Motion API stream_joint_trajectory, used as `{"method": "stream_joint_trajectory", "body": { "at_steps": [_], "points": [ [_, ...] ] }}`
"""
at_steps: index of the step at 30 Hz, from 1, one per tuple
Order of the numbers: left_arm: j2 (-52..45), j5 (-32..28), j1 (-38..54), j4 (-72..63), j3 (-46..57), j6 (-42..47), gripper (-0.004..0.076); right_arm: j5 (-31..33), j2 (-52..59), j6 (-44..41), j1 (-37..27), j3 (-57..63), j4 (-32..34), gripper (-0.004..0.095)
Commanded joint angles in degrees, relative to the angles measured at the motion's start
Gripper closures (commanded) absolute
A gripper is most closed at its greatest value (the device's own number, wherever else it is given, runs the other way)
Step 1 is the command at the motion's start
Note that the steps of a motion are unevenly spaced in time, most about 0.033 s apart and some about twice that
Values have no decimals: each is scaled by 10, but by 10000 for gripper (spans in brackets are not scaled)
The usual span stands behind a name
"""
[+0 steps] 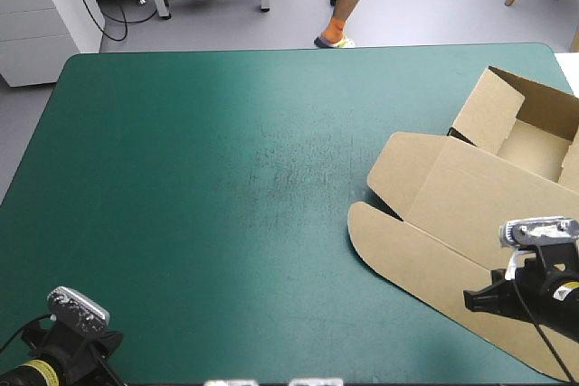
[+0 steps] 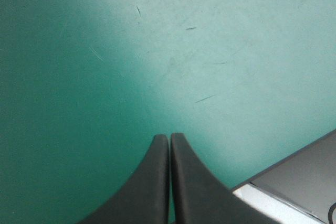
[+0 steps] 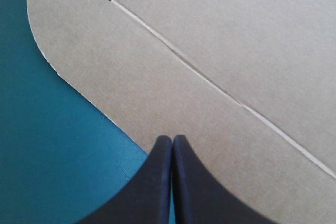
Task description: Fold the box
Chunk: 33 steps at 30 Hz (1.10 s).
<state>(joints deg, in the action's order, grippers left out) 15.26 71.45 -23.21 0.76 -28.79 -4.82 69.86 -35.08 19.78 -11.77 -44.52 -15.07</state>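
The brown box [image 1: 470,196] lies at the table's right side as an open tray [image 1: 529,137] with raised walls toward the far right corner and its lid flat toward me. My right gripper [image 3: 171,139] is shut with nothing in it, hovering over the lid's front flap [image 3: 157,87] near its rounded edge; in the high view it sits at the near right [image 1: 479,297]. My left gripper [image 2: 169,138] is shut and empty over bare teal-green cover, at the near left corner [image 1: 99,341], far from the box.
The teal-green cover [image 1: 226,178] stretches bare across the left and middle of the table. The box's far corner reaches the table's right edge [image 1: 568,79].
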Motion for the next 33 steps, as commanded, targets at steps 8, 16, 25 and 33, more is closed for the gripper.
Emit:
{"method": "stream_joint_trajectory", "body": {
  "at_steps": [8,16,25,33],
  "points": [
    [5,-18,0,-3,-15,4,734,-32,63,57,1,59,-56,927],
    [5,-18,0,-3,-15,4,734,-41,103,63,1,91,-57,927],
    [5,-19,0,-3,-15,4,734,-54,121,63,1,96,-48,927],
    [5,-19,0,-3,-15,4,734,-59,121,63,1,96,-50,928]
  ]
}}
